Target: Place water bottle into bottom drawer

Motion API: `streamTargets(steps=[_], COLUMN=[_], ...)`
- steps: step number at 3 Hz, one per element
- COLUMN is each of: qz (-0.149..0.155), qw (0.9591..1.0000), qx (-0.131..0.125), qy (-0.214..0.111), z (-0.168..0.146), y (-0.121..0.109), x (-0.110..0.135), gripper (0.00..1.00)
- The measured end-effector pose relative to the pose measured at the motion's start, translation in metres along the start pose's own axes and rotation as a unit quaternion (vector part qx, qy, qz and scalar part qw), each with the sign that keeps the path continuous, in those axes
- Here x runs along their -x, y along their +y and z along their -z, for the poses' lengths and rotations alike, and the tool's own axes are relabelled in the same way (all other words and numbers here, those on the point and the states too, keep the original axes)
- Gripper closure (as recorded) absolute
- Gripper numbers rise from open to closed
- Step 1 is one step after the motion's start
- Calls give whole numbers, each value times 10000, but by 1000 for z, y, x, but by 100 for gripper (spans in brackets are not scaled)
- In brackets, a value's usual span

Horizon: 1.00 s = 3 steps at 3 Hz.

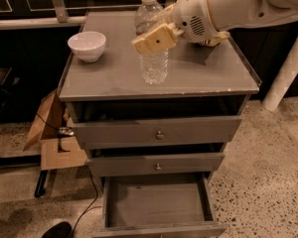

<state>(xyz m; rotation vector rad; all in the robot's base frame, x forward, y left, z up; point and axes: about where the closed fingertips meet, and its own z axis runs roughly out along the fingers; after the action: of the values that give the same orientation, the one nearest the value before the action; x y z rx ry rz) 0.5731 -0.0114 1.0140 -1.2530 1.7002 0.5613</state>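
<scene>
Arm stretched out, wrist level.
Its gripper sat at the arm's tip, angled sideways, slightly down.

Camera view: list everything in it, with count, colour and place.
water bottle: one, clear with a white cap, upright in the gripper above the cabinet top
bowl: one, white, left side of the cabinet top
cabinet: one, grey, centre
knobbed drawers: two, grey, upper part of the cabinet
bottom drawer: one, grey, pulled open at the base
cardboard box: one, brown, on the floor to the left
arm: one, white, entering from the upper right
gripper: one, cream, at the bottle's middle
</scene>
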Motion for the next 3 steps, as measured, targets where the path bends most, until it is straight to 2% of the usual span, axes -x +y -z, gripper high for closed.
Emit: streamTargets(steps=[1,2,3], qz=[21,-141,-378], qw=[9997,9986,9965], qx=[-222,-502,-744], qy=[63,85,75], z=[37,54,48], y=[38,62,64], x=[3,-27,-75], gripper=[100,100,100])
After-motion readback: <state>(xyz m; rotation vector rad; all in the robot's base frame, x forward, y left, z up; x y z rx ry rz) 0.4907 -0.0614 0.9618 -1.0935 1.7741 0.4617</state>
